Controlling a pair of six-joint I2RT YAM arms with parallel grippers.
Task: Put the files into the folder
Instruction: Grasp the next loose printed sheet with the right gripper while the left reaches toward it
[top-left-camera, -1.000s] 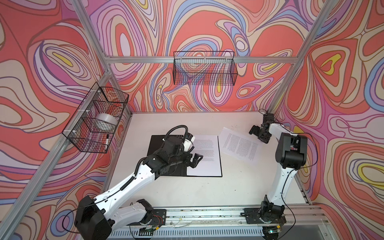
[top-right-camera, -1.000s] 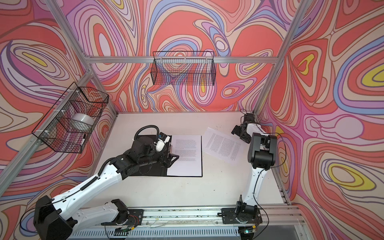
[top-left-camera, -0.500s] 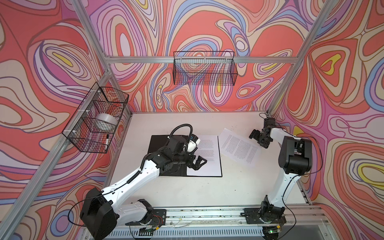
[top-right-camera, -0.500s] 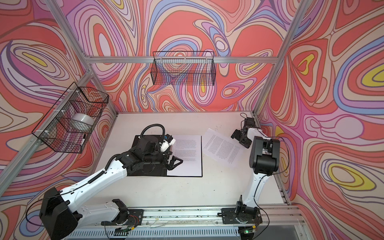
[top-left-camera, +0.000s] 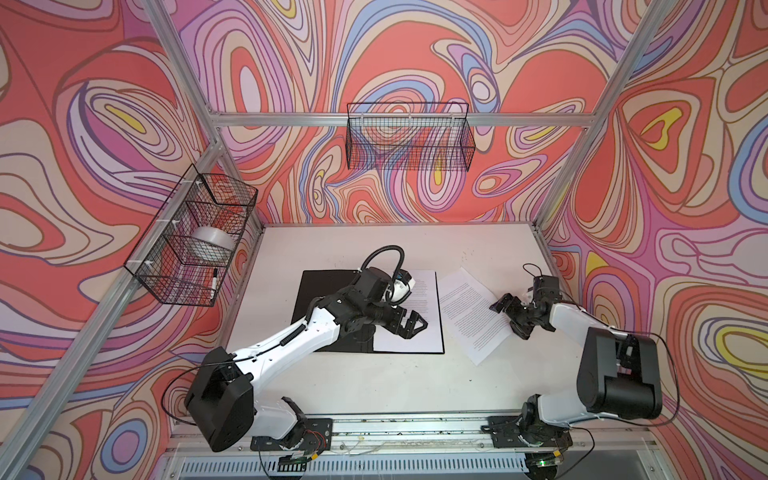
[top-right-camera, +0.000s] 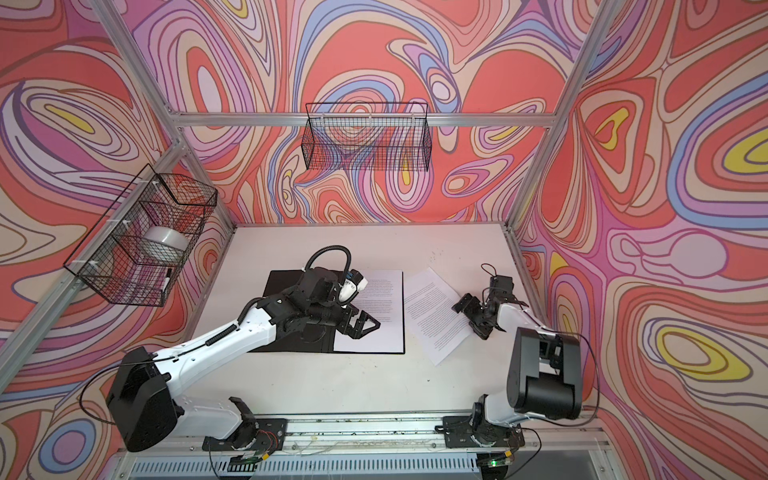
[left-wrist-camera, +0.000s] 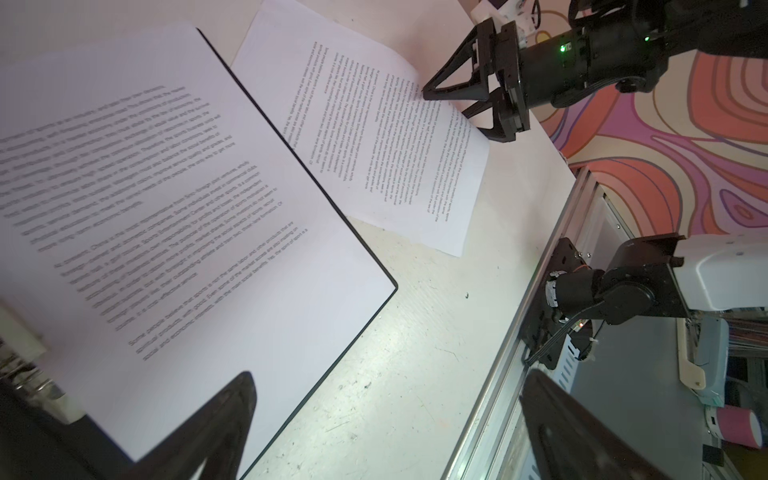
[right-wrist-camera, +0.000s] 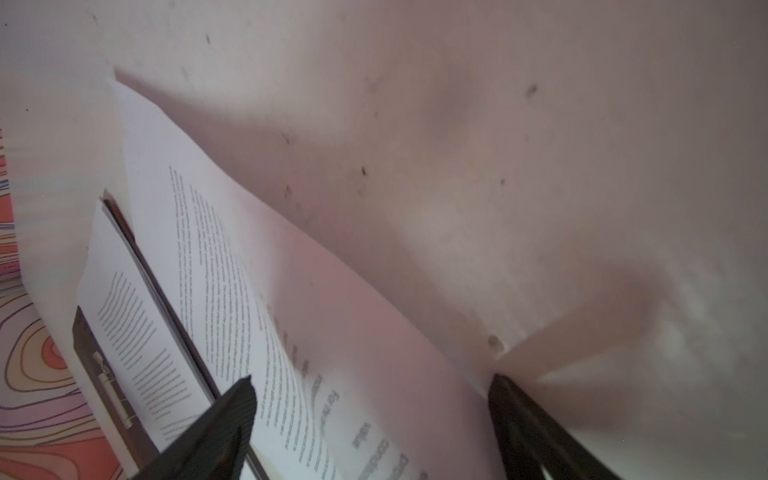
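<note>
The folder (top-left-camera: 320, 291) (top-right-camera: 282, 286) lies open mid-table, black inside faces up. One printed white sheet (top-left-camera: 424, 299) (top-right-camera: 386, 303) (left-wrist-camera: 166, 208) rests flat on its right half. A second sheet (top-left-camera: 469, 316) (top-right-camera: 436, 320) (left-wrist-camera: 395, 145) (right-wrist-camera: 332, 311) lies tilted on the table just right of the folder. My left gripper (top-left-camera: 413, 326) (top-right-camera: 368, 326) (left-wrist-camera: 388, 376) hovers open over the lower part of the sheet in the folder, holding nothing. My right gripper (top-left-camera: 505, 320) (top-right-camera: 467, 322) (right-wrist-camera: 372, 379) stands open at the loose sheet's right edge, which curls up between its fingers.
A wire basket (top-left-camera: 195, 245) on the left wall holds a tape roll and a marker. Another wire basket (top-left-camera: 409, 141) hangs on the back wall. The metal rail (top-left-camera: 407, 428) with both arm bases runs along the table's front edge.
My right gripper came from the back right corner forward and left to the loose sheet's right edge. My left gripper shifted right and forward over the sheet in the folder.
</note>
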